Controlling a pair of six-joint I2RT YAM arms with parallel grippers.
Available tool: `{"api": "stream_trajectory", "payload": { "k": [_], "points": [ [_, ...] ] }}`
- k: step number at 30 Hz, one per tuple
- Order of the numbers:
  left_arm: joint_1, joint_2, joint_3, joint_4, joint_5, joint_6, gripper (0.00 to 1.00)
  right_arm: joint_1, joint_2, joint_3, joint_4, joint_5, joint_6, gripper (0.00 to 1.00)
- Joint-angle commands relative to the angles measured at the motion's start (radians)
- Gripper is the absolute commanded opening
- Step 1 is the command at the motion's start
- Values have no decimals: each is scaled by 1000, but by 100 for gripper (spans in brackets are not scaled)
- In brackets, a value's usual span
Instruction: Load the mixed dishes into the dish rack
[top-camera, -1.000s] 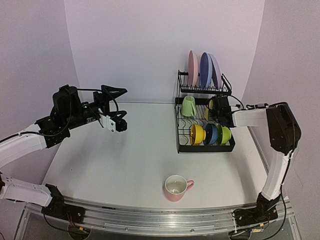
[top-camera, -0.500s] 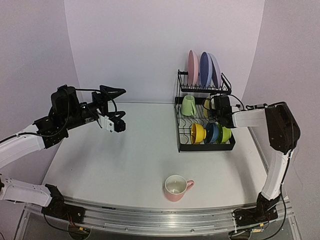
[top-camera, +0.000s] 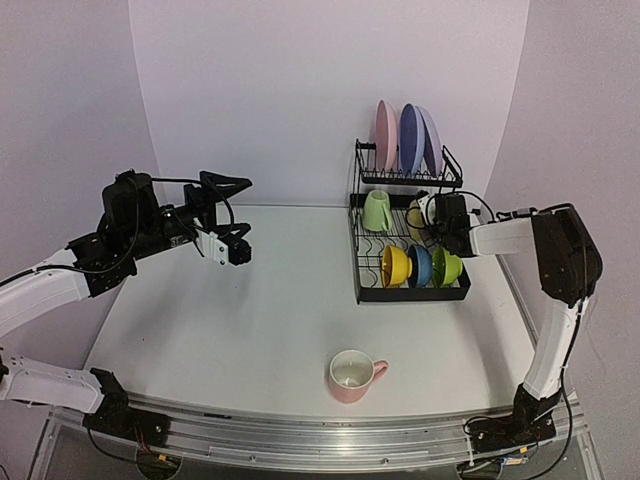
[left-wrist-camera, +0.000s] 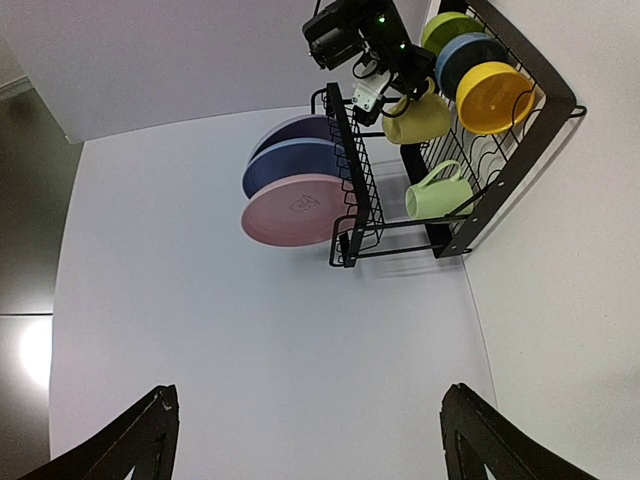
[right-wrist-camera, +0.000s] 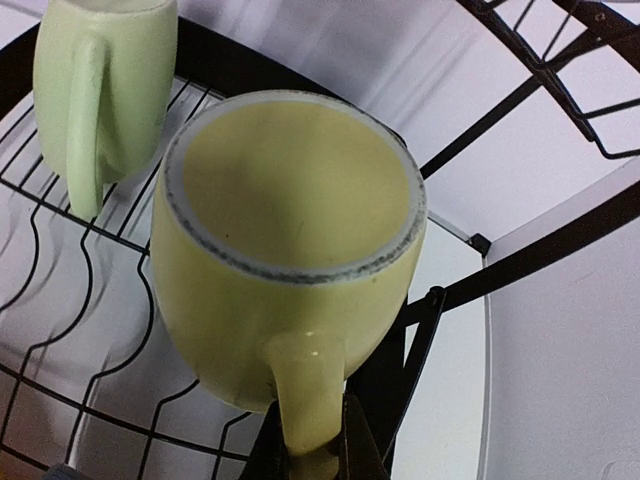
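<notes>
your right tool (right-wrist-camera: 312, 455) is clamped on the yellow mug (right-wrist-camera: 290, 250), its two black fingers pinching the looped handle from either side at the bottom of the wrist view. the mug's flat base faces that camera: smooth glossy glaze ringed by a rough, grey unglazed foot. it sits inside the lower tier of the dish rack (top-camera: 410, 296), at the right rear; you cannot tell whether it rests on the wires or hangs just above them.

the rack is thin black metal wire, with wavy rods across the lower tray and a narrow slotted shelf on top. on that shelf three round glossy plates stand on edge side by side: the pink plate (top-camera: 385, 135), the blue plate (top-camera: 409, 140) and the lilac plate (top-camera: 431, 140). beside the yellow mug, at the left rear of the tray, the pale green mug (right-wrist-camera: 100, 80) stands mouth down, its handle towards the wrist camera. along the front of the tray three bowls lean on edge in a row: the yellow bowl (top-camera: 394, 268), the dark blue bowl (top-camera: 420, 267) and the green bowl (top-camera: 450, 268).

the pink mug (top-camera: 352, 375) stands upright on the matte white worktop (top-camera: 250, 330), near the front edge and well apart from the rack, its handle pointing right.

your left tool (left-wrist-camera: 310, 440) has its jaws spread wide with nothing between them, raised above the left side of the worktop.
</notes>
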Motion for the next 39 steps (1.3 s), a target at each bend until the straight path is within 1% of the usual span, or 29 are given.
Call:
{"api": "stream_trajectory", "payload": {
  "k": [1, 11, 17, 22, 31, 36, 39],
  "points": [
    [0, -13, 32, -5, 2, -8, 90, -8, 1, 16, 73, -55, -127, 0],
    [0, 0, 40, -25, -2, 4, 90, -37, 64, 68, 71, -150, -173, 0],
    [0, 20, 52, -31, -9, 8, 90, -45, 98, 100, 73, -195, -166, 0],
    [0, 37, 56, -33, -18, 7, 90, -58, 125, 125, 73, -219, -128, 0],
    [0, 49, 59, -45, -33, 7, 90, -60, 192, 173, 74, -228, -145, 0],
    [0, 53, 59, -46, -37, 7, 90, -60, 216, 195, 74, -239, -112, 0],
    [0, 54, 59, -46, -39, 6, 90, -64, 226, 192, 74, -265, -49, 0]
  ]
}}
